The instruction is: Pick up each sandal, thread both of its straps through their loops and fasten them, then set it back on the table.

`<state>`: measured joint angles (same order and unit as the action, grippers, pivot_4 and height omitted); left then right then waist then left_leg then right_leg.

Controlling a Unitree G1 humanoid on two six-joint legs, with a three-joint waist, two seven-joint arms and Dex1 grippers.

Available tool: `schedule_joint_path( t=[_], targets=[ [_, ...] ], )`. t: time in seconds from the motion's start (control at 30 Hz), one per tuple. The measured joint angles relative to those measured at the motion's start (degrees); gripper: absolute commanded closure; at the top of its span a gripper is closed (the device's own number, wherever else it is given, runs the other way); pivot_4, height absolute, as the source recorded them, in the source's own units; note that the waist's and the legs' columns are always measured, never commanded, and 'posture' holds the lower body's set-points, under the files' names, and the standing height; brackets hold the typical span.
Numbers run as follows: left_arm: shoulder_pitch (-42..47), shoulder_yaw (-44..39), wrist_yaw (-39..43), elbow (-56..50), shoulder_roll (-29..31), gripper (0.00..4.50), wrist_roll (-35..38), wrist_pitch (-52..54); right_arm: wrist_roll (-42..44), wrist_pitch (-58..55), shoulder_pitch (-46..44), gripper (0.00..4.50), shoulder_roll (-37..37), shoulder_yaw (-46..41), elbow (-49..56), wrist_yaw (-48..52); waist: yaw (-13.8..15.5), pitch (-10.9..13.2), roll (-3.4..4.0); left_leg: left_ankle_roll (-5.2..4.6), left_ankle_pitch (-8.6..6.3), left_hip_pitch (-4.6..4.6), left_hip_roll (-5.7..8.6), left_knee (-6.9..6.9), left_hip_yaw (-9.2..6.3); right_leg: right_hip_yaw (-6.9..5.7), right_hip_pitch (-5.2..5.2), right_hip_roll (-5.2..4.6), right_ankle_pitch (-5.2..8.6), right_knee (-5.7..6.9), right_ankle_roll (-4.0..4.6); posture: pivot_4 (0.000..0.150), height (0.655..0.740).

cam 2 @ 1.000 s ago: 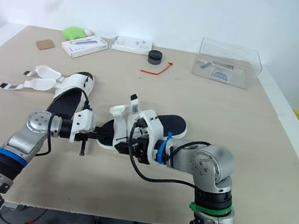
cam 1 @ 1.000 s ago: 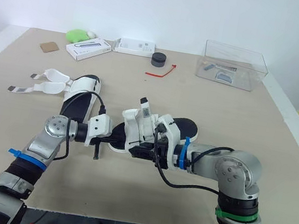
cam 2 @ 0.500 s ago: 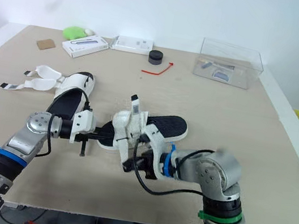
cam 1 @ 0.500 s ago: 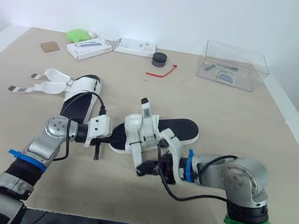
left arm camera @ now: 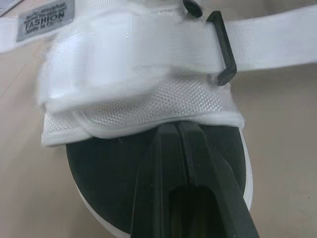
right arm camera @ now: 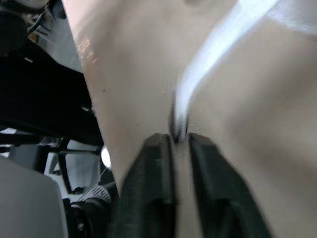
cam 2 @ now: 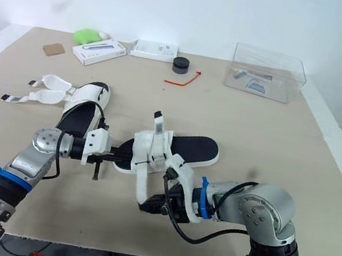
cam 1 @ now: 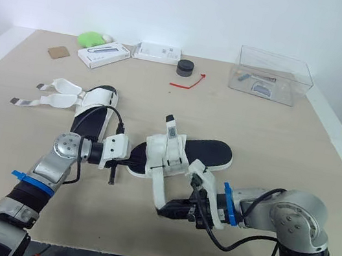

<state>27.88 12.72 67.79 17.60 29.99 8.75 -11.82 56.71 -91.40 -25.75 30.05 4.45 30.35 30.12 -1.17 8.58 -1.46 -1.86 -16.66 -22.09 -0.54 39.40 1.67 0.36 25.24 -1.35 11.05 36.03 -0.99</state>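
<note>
**Strap pinched, sandal mid-table**

Eye views: the clear box [cam 1: 275, 76], upper right, holds small items. The centre sandal [cam 1: 209, 153] lies on the table [cam 1: 287, 141], running lower left to upper right.
Left wrist view: the left gripper [left arm camera: 178, 130] has its tips pressed together on the insole [left arm camera: 99, 168].
Right wrist view: the right gripper [right arm camera: 181, 140] pinches the white strap [right arm camera: 218, 54].

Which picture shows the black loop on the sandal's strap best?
The left wrist view: the black loop sits close up around the white strap. The head views show the whole sandal, its loop too small to make out. The right wrist view shows a strap end in the right gripper.
</note>
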Motion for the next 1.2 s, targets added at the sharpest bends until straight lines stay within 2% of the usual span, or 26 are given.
schedule_joint_path(
  t=[0.1, 0.13, 0.17, 0.2, 0.27, 0.33, 0.37, 0.43, 0.5, 0.53, 0.67, 0.77, 1.03, 1.1, 1.2],
  targets=[
    [1.39, 0.51, 0.34, 2.24, -0.02, 4.50, -0.81, -2.00, -7.13, 11.77, -1.65, 1.45, 9.13, 6.44, 3.34, 5.21, 0.01, 0.12, 0.17, -0.02, 0.02, 0.01, 0.02, 0.10, 0.04, -0.16, 0.01, 0.01, 0.02, 0.01, -0.21, 0.150, 0.7400],
    [1.90, 0.55, 0.54, 3.18, -0.03, 4.50, -0.91, -2.50, -14.53, 22.76, -2.50, 1.00, 14.97, 9.84, 4.49, 9.56, 0.01, 0.12, 0.16, -0.02, 0.02, 0.06, 0.01, 0.12, 0.03, -0.19, -0.04, 0.04, 0.02, 0.00, -0.23, 0.150, 0.7400],
    [1.94, 0.56, 0.60, 3.36, -0.03, 4.50, -0.92, -2.76, -16.54, 25.71, -2.69, 0.69, 16.27, 10.59, 4.52, 10.68, 0.00, 0.11, 0.15, -0.02, 0.03, 0.07, 0.01, 0.11, 0.03, -0.20, -0.04, 0.04, 0.02, -0.01, -0.23, 0.150, 0.7400],
    [2.06, 0.65, 0.93, 4.13, -0.04, 4.50, -0.94, -3.40, -26.13, 41.28, -2.81, 0.11, 19.63, 13.68, 3.72, 15.53, 0.00, 0.11, 0.12, -0.02, 0.03, 0.13, -0.01, 0.11, 0.03, -0.20, -0.07, 0.11, 0.03, 0.00, -0.23, 0.150, 0.7400],
    [2.42, 0.69, 1.28, 4.74, -0.08, 4.50, -0.97, -3.76, -34.62, 58.29, -2.62, 0.11, 19.87, 15.91, 1.56, 20.10, 0.00, 0.11, 0.12, -0.01, 0.04, 0.20, -0.08, 0.10, 0.00, -0.20, -0.12, 0.22, 0.04, 0.01, -0.21, 0.150, 0.7400],
    [2.50, 0.81, 1.27, 4.96, -0.17, 4.50, -0.98, -4.06, -36.75, 63.22, -2.50, 0.11, 19.78, 16.46, 0.82, 21.35, 0.06, 0.11, 0.13, 0.00, 0.05, 0.20, -0.08, 0.10, -0.02, -0.20, -0.11, 0.23, 0.03, 0.03, -0.20, 0.150, 0.7400],
    [2.56, 0.81, 1.27, 5.22, -0.37, 4.50, -0.98, -4.20, -44.32, 81.23, -1.86, 0.11, 19.75, 18.00, -3.72, 23.42, 0.12, 0.09, 0.09, 0.01, 0.06, 0.22, -0.07, 0.11, -0.01, -0.19, -0.15, 0.22, 0.03, 0.04, -0.19, 0.150, 0.7400],
    [2.68, 0.84, 1.26, 5.49, -0.61, 4.50, -0.98, -4.33, -54.91, 104.27, -1.90, 0.11, 19.80, 19.81, -11.60, 24.02, 0.12, 0.10, 0.09, 0.02, 0.06, 0.31, -0.02, 0.11, 0.15, -0.08, -0.19, 0.13, 0.00, 0.04, -0.25, 0.150, 0.7400],
    [2.66, 0.86, 1.26, 5.47, -0.66, 4.50, -0.98, -4.34, -61.83, 118.24, -2.23, 0.11, 19.36, 21.13, -17.32, 23.09, 0.12, 0.12, 0.05, 0.02, 0.06, 0.39, 0.01, 0.11, 0.31, 0.06, -0.21, 0.09, -0.02, 0.04, -0.27, 0.150, 0.7400],
    [2.61, 0.86, 1.25, 5.41, -0.67, 4.50, -0.98, -4.34, -69.43, 131.83, -3.22, 0.11, 18.16, 22.44, -23.77, 20.69, 0.11, 0.14, 0.04, 0.02, 0.06, 0.51, 0.01, 0.10, 0.52, 0.31, -0.22, 0.09, -0.06, 0.05, -0.30, 0.150, 0.7400],
    [2.34, 0.62, 1.10, 5.33, -0.63, 4.50, -0.98, -4.17, -77.94, 144.92, -6.16, 0.11, 15.45, 22.90, -31.90, 16.77, 0.10, 0.14, -0.03, 0.02, 0.06, 0.71, 0.00, 0.10, 0.72, 0.53, -0.30, 0.10, -0.11, 0.06, -0.13, 0.150, 0.7400],
    [1.96, 0.42, 0.60, 4.96, -0.59, 4.50, -0.98, -3.97, -81.38, 149.76, -8.09, 0.11, 12.52, 23.59, -36.62, 14.42, 0.04, 0.16, -0.12, 0.00, 0.07, 0.81, -0.06, 0.10, 0.83, 0.64, -0.33, 0.14, -0.14, 0.07, 0.04, 0.150, 0.7400],
    [0.94, 0.26, 0.14, 2.87, -0.21, 4.50, -0.98, -2.77, -83.51, 153.22, -12.00, 0.11, 8.23, 25.78, -41.52, 12.93, 0.04, 0.15, -0.12, -0.01, 0.07, 0.85, -0.09, 0.01, 0.88, 0.71, -0.30, 0.17, -0.33, 0.12, 0.39, 0.150, 0.7400],
    [0.56, 0.18, 0.11, 2.16, 0.11, 4.50, -0.98, -2.46, -83.12, 153.10, -12.03, 0.62, 7.86, 26.61, -41.82, 13.11, 0.03, 0.15, -0.12, -0.02, 0.06, 0.85, -0.10, -0.04, 0.88, 0.71, -0.28, 0.17, -0.34, 0.12, 0.38, 0.150, 0.7400],
    [0.16, -0.10, 0.05, 1.50, 0.25, 4.50, -0.97, -1.84, -81.86, 152.49, -12.03, 1.94, 7.81, 27.34, -41.78, 13.72, 0.03, 0.15, -0.12, -0.03, 0.05, 0.85, -0.13, -0.06, 0.87, 0.69, -0.26, 0.17, -0.34, 0.13, 0.39, 0.150, 0.7400]
  ],
)
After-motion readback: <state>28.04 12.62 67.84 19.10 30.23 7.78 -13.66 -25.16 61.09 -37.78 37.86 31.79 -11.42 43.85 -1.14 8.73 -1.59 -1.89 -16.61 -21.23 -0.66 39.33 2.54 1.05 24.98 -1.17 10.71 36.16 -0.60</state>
